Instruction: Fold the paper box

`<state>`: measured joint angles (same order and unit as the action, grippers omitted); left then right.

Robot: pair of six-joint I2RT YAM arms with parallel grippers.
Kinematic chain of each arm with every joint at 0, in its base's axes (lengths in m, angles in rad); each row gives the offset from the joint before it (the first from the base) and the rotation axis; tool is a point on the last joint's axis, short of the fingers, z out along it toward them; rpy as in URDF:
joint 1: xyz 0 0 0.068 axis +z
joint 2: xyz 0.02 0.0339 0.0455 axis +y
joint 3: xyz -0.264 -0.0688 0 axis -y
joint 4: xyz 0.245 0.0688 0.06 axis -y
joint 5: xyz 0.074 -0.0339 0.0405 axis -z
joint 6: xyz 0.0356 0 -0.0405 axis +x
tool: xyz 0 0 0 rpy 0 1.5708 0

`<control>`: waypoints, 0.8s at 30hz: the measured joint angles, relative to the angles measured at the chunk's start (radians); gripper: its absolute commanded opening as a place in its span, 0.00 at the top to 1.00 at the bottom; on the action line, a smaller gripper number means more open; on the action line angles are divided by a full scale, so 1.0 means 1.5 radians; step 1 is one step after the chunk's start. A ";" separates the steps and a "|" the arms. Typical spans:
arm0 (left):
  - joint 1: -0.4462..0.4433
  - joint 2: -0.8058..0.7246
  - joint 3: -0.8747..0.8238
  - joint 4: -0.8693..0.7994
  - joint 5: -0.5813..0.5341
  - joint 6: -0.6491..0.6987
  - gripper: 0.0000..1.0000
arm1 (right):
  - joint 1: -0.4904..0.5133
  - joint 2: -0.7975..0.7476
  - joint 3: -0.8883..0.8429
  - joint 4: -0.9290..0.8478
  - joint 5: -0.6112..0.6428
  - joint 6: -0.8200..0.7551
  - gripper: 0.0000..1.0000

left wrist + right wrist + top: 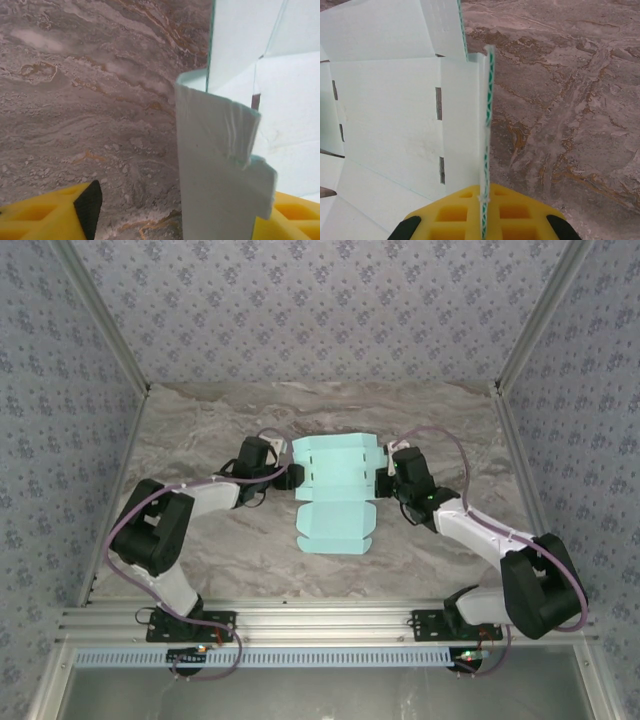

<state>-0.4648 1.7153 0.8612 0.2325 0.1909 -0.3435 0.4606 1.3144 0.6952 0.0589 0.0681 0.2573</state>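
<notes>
Two arms on this rig, and under them the biggest thing in shot, a marble-look worktop (200,540) with patterned walls around it. The left arm (160,530) and the right arm (520,570) both reach in toward the middle. That's where the paper box (335,495) sits, a pale turquoise die-cut sheet, mostly flat, right in the centre of the worktop. Its far half is between the two wrists and its near half, with the rounded tabs, points back toward the bases. The left pincer (293,476) is at the sheet's left edge and the right pincer (385,480) is at its right edge. From the left wrist cam, a side flap (215,165) stands up off the marble, a bit curled and creased. The yellow fingers (45,215) sit wide apart around it. The flap is over by the right-hand one with clear marble on its other side, so that pincer is open and not clamping anything. From the right wrist cam, the other side flap is upright with its thin edge (487,125) toward the lens. It runs straight down into the seam between the closed yellow fingers (455,215), so that pincer is pinched tight on the card.
</notes>
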 measured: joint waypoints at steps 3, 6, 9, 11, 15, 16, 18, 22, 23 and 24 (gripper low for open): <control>0.001 0.004 0.000 0.004 0.004 0.002 0.57 | -0.011 -0.002 -0.006 0.004 -0.028 -0.008 1.00; 0.006 0.005 0.000 0.008 0.011 0.008 0.73 | -0.019 -0.002 -0.007 0.004 -0.049 -0.020 1.00; 0.018 0.005 -0.001 0.008 0.034 0.009 0.87 | -0.037 -0.005 -0.008 0.004 -0.075 -0.026 1.00; 0.026 0.001 -0.010 0.019 0.055 0.007 0.95 | -0.056 -0.005 -0.008 0.004 -0.102 -0.028 1.00; 0.030 -0.023 -0.045 0.042 0.080 0.000 1.00 | -0.077 -0.005 -0.008 -0.003 -0.131 -0.039 0.61; 0.034 -0.030 -0.053 0.042 0.084 -0.001 1.00 | -0.084 -0.005 -0.008 -0.005 -0.131 -0.040 0.55; 0.042 -0.038 -0.063 0.036 0.090 -0.006 1.00 | -0.097 -0.005 -0.007 -0.010 -0.130 -0.042 0.46; 0.050 -0.073 -0.075 0.016 0.090 -0.037 1.00 | -0.100 -0.019 0.006 -0.054 -0.090 -0.038 0.42; 0.050 -0.083 -0.075 0.011 0.090 -0.047 1.00 | -0.094 -0.031 0.011 -0.069 -0.080 -0.039 0.41; 0.050 -0.092 -0.075 0.005 0.090 -0.054 1.00 | -0.087 -0.044 0.017 -0.081 -0.071 -0.041 0.40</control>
<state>-0.3897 1.5776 0.7490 0.2401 0.3260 -0.4252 0.3305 1.2488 0.7204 -0.0620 -0.0387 0.1959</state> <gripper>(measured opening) 0.058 0.584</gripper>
